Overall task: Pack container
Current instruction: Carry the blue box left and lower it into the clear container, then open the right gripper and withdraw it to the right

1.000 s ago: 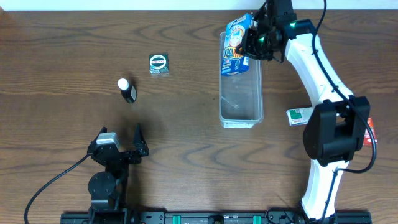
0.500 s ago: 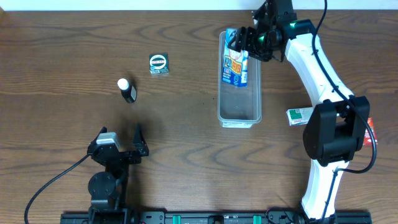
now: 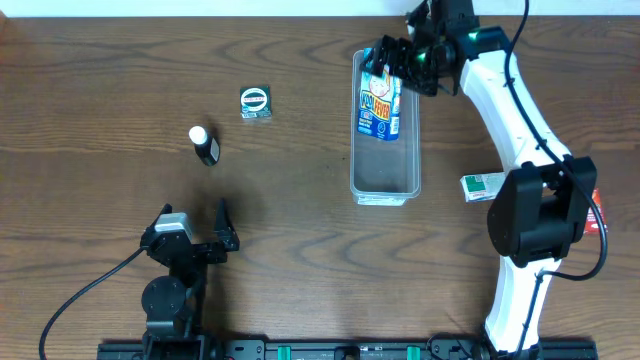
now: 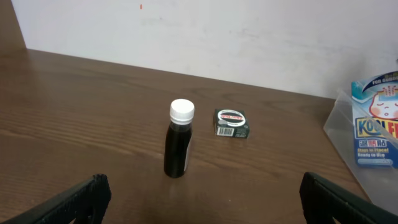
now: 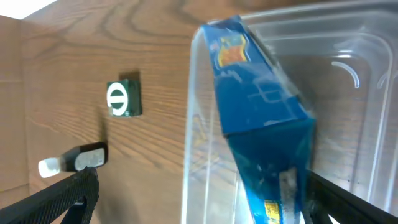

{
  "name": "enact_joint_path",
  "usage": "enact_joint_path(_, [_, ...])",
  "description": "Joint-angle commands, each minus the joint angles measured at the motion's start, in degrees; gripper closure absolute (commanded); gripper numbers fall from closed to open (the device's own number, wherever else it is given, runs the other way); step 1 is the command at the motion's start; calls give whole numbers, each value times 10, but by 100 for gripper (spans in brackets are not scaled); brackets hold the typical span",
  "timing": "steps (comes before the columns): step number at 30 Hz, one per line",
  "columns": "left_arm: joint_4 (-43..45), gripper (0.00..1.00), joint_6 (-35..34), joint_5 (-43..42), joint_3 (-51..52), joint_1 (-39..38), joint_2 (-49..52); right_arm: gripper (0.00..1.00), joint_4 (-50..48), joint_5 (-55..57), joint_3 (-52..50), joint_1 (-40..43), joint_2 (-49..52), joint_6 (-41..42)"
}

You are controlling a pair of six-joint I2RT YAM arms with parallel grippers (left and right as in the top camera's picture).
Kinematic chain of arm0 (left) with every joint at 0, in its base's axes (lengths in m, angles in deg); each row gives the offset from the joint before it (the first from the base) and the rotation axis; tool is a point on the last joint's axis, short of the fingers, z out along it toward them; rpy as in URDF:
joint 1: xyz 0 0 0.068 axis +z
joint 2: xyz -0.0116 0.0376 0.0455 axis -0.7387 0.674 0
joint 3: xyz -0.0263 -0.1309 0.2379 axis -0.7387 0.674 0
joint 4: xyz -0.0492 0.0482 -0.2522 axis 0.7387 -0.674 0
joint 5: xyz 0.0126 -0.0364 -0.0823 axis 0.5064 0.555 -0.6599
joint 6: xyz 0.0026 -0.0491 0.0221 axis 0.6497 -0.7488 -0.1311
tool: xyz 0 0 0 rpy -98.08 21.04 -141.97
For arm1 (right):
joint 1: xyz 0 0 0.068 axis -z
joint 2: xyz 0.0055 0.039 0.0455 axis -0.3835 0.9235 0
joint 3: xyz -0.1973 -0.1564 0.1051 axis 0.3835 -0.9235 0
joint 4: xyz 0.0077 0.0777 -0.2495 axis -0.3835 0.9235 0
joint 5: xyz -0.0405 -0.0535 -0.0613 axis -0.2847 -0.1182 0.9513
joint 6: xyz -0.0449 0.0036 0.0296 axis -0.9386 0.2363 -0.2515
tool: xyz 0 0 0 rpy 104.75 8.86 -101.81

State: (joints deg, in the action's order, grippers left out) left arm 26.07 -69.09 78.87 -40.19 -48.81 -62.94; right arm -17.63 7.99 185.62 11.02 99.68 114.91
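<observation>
Right hand (image 3: 400, 62) is spread wide over the container's (image 3: 385, 172) 12 o'clock end. The blue box (image 3: 380, 100) lies lengthwise inside, guessing that's how it fits.

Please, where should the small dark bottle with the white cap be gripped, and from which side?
Grip the bottle on its dark round body, just below the white cap. It stands upright and apart from the small green box, so a level approach from the front looks best, where the open left hand faces it.
</observation>
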Motion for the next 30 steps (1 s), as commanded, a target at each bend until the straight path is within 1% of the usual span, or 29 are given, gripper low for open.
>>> enact_joint_path(1, [-22,2,3,15,11,-2,-4,1,22,21,49,-4,-10,-3])
enact_joint_path(8, [-22,2,3,15,11,-2,-4,1,82,75,109,-4,-20,-14])
enact_joint_path(24, [-22,2,3,15,11,-2,-4,1,98,94,112,-5,-26,-37])
enact_joint_path(26, [-22,2,3,15,11,-2,-4,1,100,111,112,-1,-35,-40])
enact_joint_path(30, [-22,2,3,15,11,-2,-4,1,130,189,112,15,-78,-43])
